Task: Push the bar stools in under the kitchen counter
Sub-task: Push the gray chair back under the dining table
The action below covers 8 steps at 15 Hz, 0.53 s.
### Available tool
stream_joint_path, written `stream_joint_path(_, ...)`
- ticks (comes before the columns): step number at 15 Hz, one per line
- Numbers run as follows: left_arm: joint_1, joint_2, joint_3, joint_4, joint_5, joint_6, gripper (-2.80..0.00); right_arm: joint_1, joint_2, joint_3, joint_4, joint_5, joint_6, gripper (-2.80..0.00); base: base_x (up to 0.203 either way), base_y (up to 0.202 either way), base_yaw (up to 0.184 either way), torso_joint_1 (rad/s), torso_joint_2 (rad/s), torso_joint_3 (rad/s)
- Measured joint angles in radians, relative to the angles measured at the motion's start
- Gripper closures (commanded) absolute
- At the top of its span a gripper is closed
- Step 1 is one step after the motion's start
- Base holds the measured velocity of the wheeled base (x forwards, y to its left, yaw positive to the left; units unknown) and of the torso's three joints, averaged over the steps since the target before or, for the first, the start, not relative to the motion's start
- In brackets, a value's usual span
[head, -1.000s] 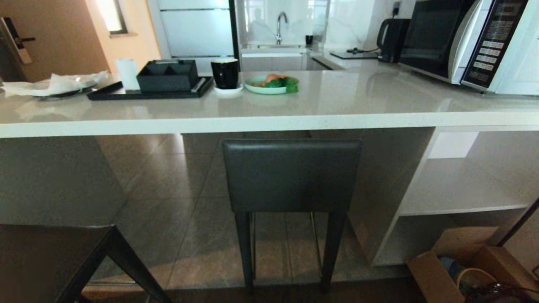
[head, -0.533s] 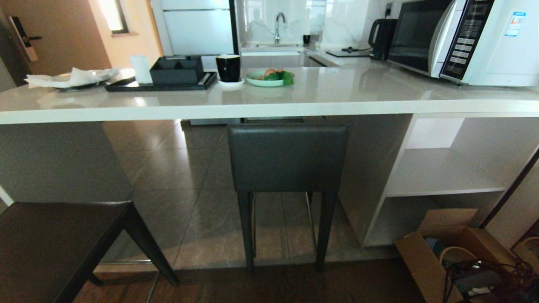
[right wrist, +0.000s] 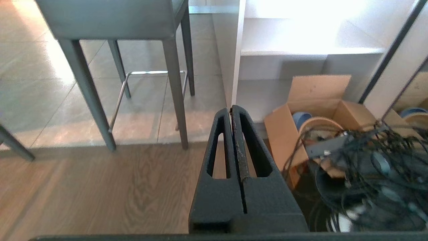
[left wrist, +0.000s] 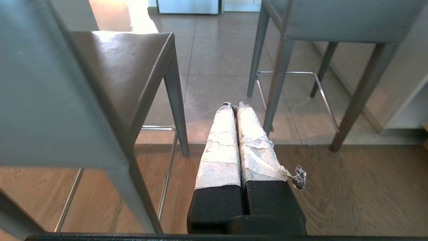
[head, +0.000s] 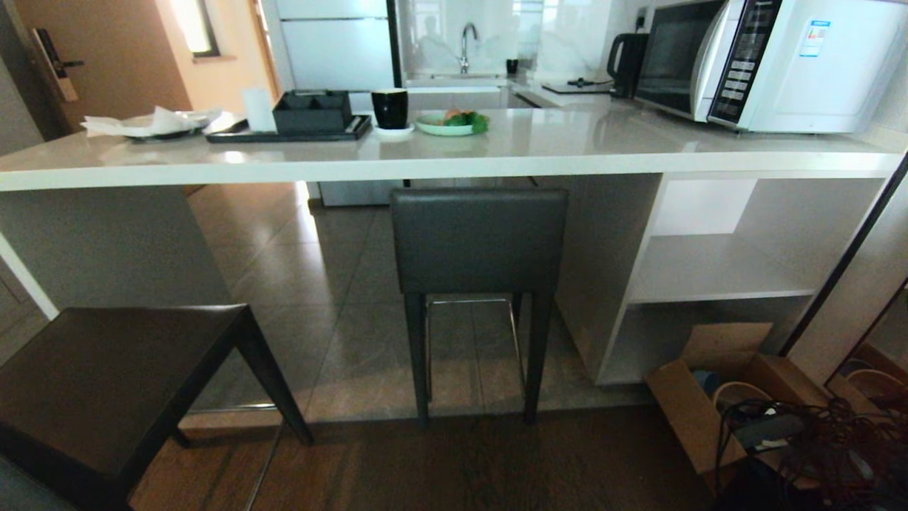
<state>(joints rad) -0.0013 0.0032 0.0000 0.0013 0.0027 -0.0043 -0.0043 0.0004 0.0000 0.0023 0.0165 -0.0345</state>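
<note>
Tools (left wrist: 234,105) (right wrist: 231,108) fully closed (both empty)

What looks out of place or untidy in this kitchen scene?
The left bar stool stands out from the kitchen counter, while the other stool is tucked under. A cardboard box and tangled cables clutter the floor. Tape on the left end effector is frayed.

microwave (head: 780,67) | brand and side sticker print too small to read
</note>
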Motion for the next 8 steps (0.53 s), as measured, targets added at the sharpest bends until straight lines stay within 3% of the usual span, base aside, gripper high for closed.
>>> stream_joint_path(8,0.0,0.0,0.0,0.0,0.0,0.0,0.0,0.0,0.0,-0.002,0.0,0.0,0.0,0.0,0.0,0.0,0.0,0.0,0.0,0.0)
